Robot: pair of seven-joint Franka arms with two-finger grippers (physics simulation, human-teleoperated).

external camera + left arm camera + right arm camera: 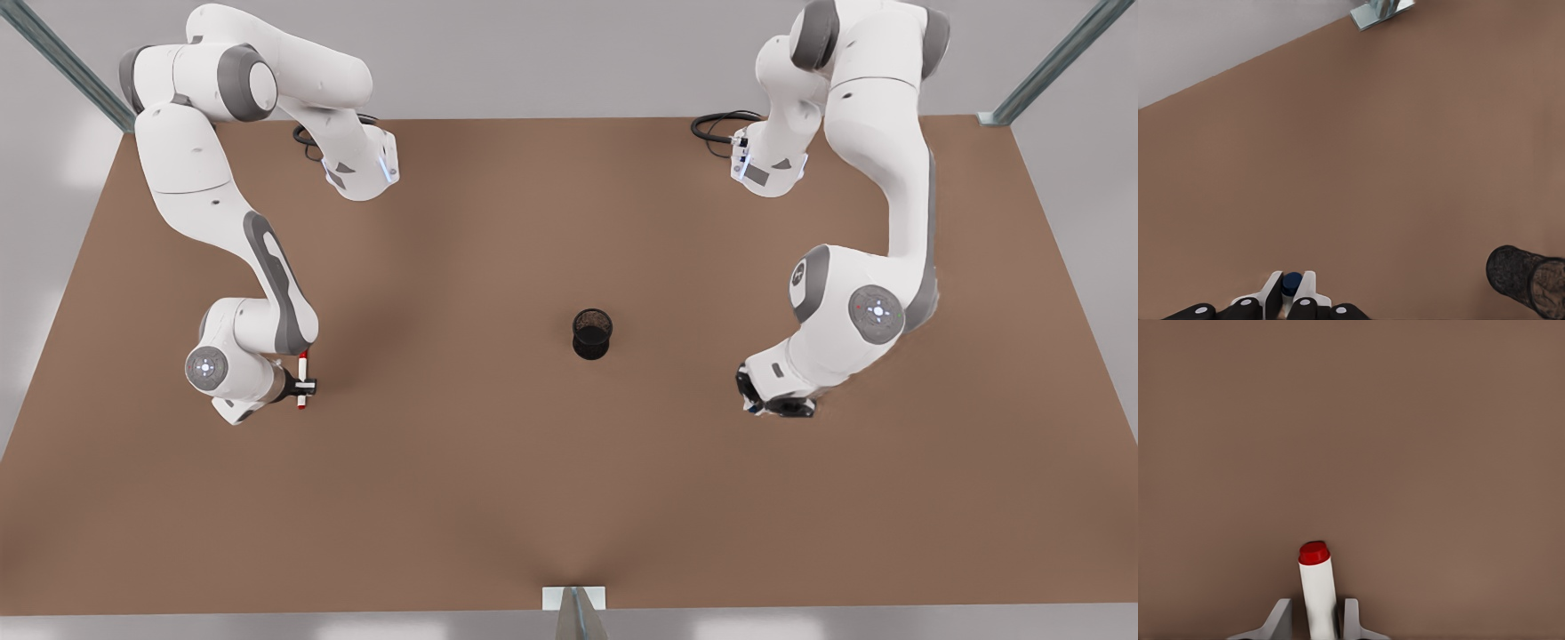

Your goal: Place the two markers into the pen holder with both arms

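My right gripper (305,387) is on the front view's left, low over the table, open around the red marker (302,366). In the right wrist view the white barrel with its red cap (1315,553) sticks out between the white fingertips (1279,619) of the right gripper (1317,621). On the front view's right, my left gripper (763,400) is shut on the blue marker (1292,283), whose dark blue end shows between the left gripper (1290,295) fingers. The black mesh pen holder (592,333) stands upright mid-table between the arms, apart from both; the left wrist view shows the pen holder (1525,277) off to one side.
The brown table (498,498) has a metal bracket (573,600) at its front edge and frame posts at the back corners. Cables (720,129) lie by the arm bases at the back. Open tabletop surrounds the holder.
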